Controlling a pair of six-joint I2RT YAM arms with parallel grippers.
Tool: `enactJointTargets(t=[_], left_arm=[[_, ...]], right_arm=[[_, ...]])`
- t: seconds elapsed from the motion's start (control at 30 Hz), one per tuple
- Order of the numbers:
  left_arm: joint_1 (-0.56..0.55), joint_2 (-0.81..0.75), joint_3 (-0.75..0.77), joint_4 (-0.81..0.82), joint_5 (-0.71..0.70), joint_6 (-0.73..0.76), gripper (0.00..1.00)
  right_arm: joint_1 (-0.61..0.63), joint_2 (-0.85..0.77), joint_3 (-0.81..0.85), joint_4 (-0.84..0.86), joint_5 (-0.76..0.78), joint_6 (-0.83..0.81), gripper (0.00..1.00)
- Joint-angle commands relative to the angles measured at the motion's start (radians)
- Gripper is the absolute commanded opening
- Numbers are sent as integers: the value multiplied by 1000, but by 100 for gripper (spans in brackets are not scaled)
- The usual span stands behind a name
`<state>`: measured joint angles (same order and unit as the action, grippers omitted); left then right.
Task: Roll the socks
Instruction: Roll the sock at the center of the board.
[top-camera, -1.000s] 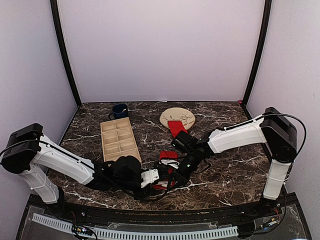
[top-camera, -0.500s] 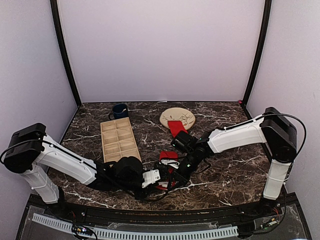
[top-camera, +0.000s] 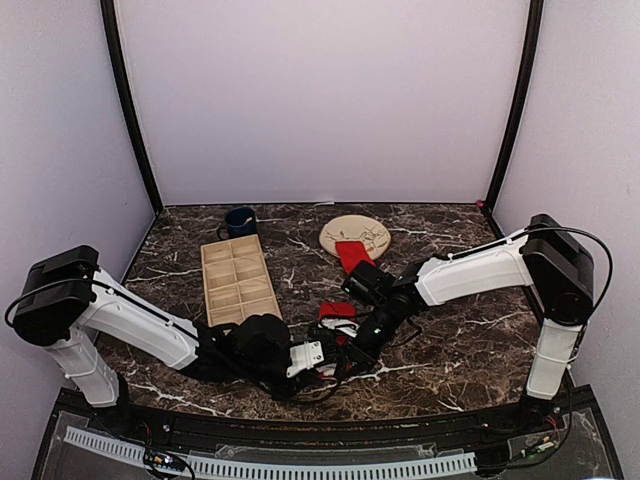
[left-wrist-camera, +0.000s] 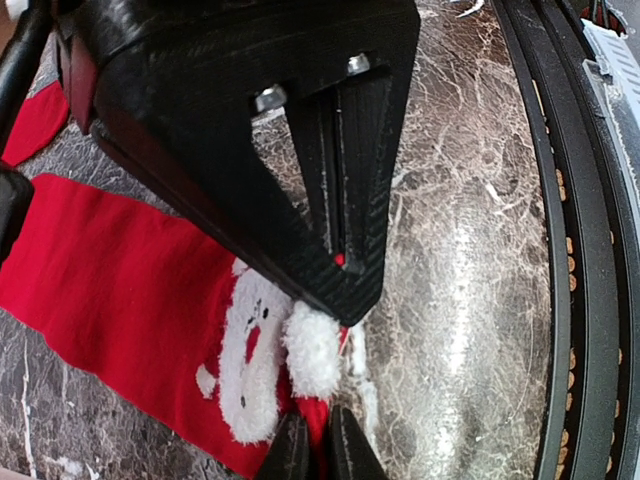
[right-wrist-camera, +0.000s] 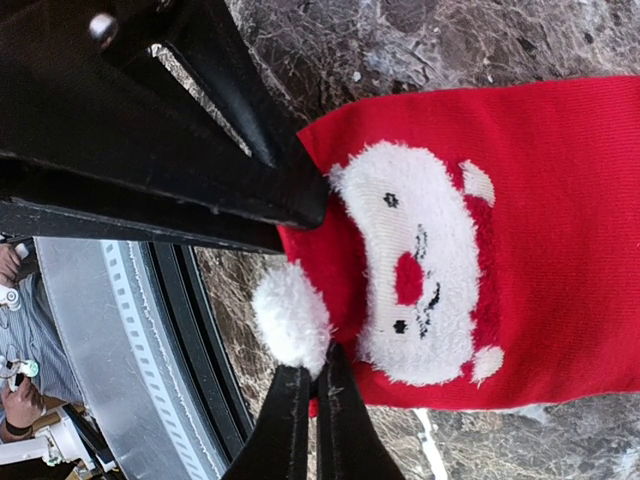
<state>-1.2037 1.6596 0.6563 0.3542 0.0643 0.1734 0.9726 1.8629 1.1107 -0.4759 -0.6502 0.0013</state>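
A red sock with a white Santa face lies near the table's front (top-camera: 337, 312). It also shows in the left wrist view (left-wrist-camera: 130, 290) and the right wrist view (right-wrist-camera: 560, 230). My left gripper (left-wrist-camera: 318, 445) is shut on the sock's edge beside a white pompom (left-wrist-camera: 312, 350); from above it sits at the front centre (top-camera: 322, 362). My right gripper (right-wrist-camera: 312, 400) is shut on the same end by the pompom (right-wrist-camera: 290, 315), right next to the left one (top-camera: 350, 352). A second red sock (top-camera: 352, 254) lies half on the beige plate (top-camera: 368, 229).
A wooden compartment tray (top-camera: 238, 280) stands left of centre, with a dark blue mug (top-camera: 239, 221) behind it. The table's black front rail (left-wrist-camera: 560, 300) runs close to both grippers.
My left arm has edged a little to the right, and less red fabric shows at the grippers in the top view. The right arm has barely moved.
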Motion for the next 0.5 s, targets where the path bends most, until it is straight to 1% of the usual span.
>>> enactJointTargets(t=[0.0, 0.23, 0.37, 0.47], left_arm=[[-5, 13, 38, -32, 34, 3, 10], [-3, 25, 66, -83, 60, 6, 0], [6, 26, 78, -107, 81, 5, 0], [26, 23, 88, -139, 123, 3, 0]], right_arm=[[-6, 8, 6, 5, 11, 3, 0], [-6, 3, -19, 8, 40, 10, 1], [-7, -6, -39, 12, 58, 18, 4], [-6, -21, -56, 14, 82, 22, 9]])
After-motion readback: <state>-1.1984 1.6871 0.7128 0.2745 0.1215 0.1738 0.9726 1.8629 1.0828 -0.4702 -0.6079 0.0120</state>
